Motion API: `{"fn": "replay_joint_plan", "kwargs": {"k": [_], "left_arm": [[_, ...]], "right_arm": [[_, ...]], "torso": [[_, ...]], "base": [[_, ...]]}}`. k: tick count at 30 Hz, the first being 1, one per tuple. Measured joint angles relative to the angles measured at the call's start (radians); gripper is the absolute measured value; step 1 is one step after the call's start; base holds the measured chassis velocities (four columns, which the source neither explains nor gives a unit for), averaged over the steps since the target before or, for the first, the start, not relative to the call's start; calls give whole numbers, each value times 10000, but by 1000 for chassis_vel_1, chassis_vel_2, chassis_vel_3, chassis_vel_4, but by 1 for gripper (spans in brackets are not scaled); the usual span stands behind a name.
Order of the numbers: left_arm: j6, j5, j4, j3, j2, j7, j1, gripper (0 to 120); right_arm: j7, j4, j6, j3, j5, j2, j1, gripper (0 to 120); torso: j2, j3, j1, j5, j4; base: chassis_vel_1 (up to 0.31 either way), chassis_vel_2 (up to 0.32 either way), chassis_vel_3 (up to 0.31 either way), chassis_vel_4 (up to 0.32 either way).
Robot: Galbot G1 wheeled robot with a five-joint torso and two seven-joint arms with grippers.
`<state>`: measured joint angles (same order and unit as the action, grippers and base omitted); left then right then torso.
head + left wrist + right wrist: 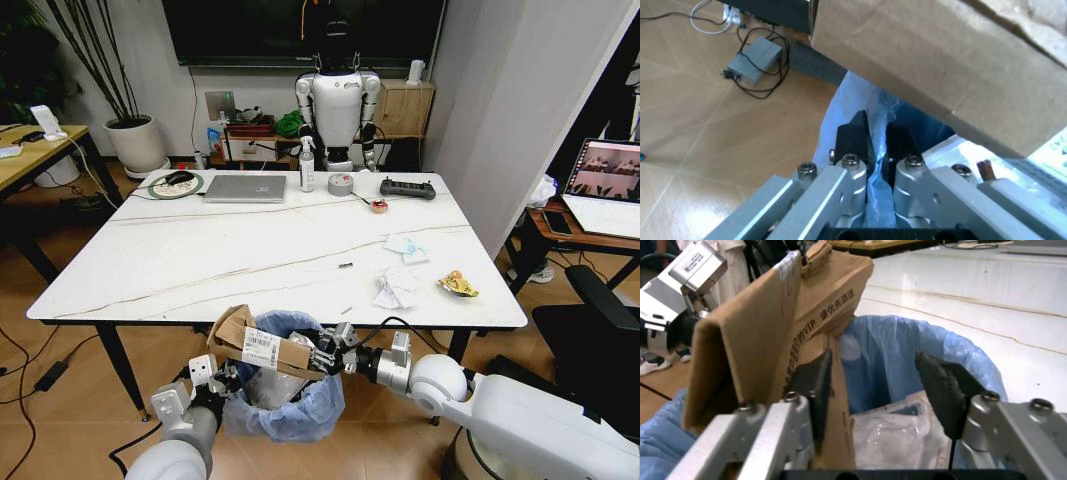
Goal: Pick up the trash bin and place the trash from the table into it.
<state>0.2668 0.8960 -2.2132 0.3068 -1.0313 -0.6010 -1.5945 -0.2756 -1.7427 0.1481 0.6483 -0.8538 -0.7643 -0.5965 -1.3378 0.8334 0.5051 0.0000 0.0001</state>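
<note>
While torn cardboard box [262, 349] sits half across trash bin [290, 400] mouth, just below table [150, 260] near edge, right gripper [328, 352] jaws look spread, box beside one pad. Left gripper [873, 145] pinched shut on blue bag liner. Guessing drop-in step; box probably needs nudging down. Tissues [395, 292] and yellow-red wrapper [458, 287] still near front-right corner. Laptop [245, 188], tape roll [341, 184] at far edge, not trash.

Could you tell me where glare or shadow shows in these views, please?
Head view: soft shadow under the table. Left wrist view: glare on the floor beside the left gripper. Right wrist view: the table glares white beyond the right gripper.
</note>
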Motion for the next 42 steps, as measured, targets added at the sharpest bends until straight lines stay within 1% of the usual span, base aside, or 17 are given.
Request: {"fn": "replay_joint_plan", "kwargs": {"k": [1, 3, 4, 7, 8, 10, 12, 14, 18, 24, 27, 30, 32, 34, 35, 38, 42], "left_arm": [[0, 0, 0, 0, 0, 0, 0, 0], [0, 0, 11, -11, -7, 1, 5, 0], [0, -2, 14, -12, -8, 3, 4, 0], [-1, -30, 37, -18, -17, 20, -13, 0], [0, -38, 41, -22, -21, 21, -16, 0], [0, -42, 41, -26, -25, 23, -17, 0], [0, -46, 41, -35, -32, 27, -17, 0], [0, -50, 41, -36, -34, 27, -27, 0], [0, -66, 37, -36, -41, 30, -61, 0], [-1, -105, 10, -46, -68, 38, -111, 0], [-1, -140, -6, -49, -75, 49, -161, 0], [-3, -159, -24, -50, -78, 55, -195, 0], [-4, -167, -35, -50, -79, 56, -210, 0], [-5, -175, -59, -50, -79, 59, -215, 0], [-6, -174, -66, -50, -79, 61, -213, 0], [-6, -174, -81, -50, -76, 61, -212, 0], [-7, -176, -172, 5, -66, 61, -280, 0]], "right_arm": [[0, 0, 0, 0, 0, 0, 0, 49], [8, -17, 13, -30, -15, 6, 11, 56], [12, -19, 13, -41, -22, 9, 20, 58], [19, -58, 16, -74, -120, 44, 139, 75], [20, -76, 17, -77, -160, 60, 183, 79], [26, -98, 17, -80, -196, 69, 214, 81], [47, -152, 17, -83, -262, 86, 271, 91], [62, -167, 22, -84, -290, 106, 324, 98], [64, -168, 36, -103, -350, 106, 402, 100], [130, -131, 49, -230, -537, 35, 596, 100], [305, -74, 52, -563, -673, -77, 638, 100], [678, -52, 4, -835, -838, -172, 667, 100], [1253, -71, -142, -890, -980, -195, 741, 100], [2269, -69, -416, -824, -1111, -224, 944, 100], [2515, 17, -539, -757, -1127, -260, 1063, 100], [2637, 363, -688, -569, -1124, -376, 1386, 100], [2241, 1459, -890, -72, -1130, -749, 2341, 100]], "torso": [[0, 0, 0, 0, 0], [0, 0, 0, 0, 0], [0, 0, 0, 1, 0], [0, -1, 0, 0, 0], [0, -1, 0, 0, 0], [0, -1, 0, 0, 0], [0, -1, 0, 0, 0], [0, -2, 0, 0, 0], [0, -1, 0, 0, 0], [0, -1, 0, 1, 0], [0, -1, 0, 0, 0], [0, -1, 0, 0, 1], [0, -1, -1, 0, 1], [0, -1, -1, -1, -1], [0, -1, -1, 0, -1], [0, -1, -1, 0, -1], [0, 0, 0, 0, 1]], "base": [[0, 0, 0, 0], [0, 0, 0, 0], [0, 0, 0, 0], [0, 0, 0, 0], [0, 0, 0, 0], [0, 0, 0, 0], [0, 0, 0, 0], [0, 0, 0, 0], [0, 0, 0, 0], [0, 0, 0, 0], [0, 0, 0, 0], [0, 0, 0, 0], [0, 0, 0, 0], [0, 0, 0, 0], [0, 0, 0, 0], [0, 0, 0, 0], [0, 0, 0, 0]]}}
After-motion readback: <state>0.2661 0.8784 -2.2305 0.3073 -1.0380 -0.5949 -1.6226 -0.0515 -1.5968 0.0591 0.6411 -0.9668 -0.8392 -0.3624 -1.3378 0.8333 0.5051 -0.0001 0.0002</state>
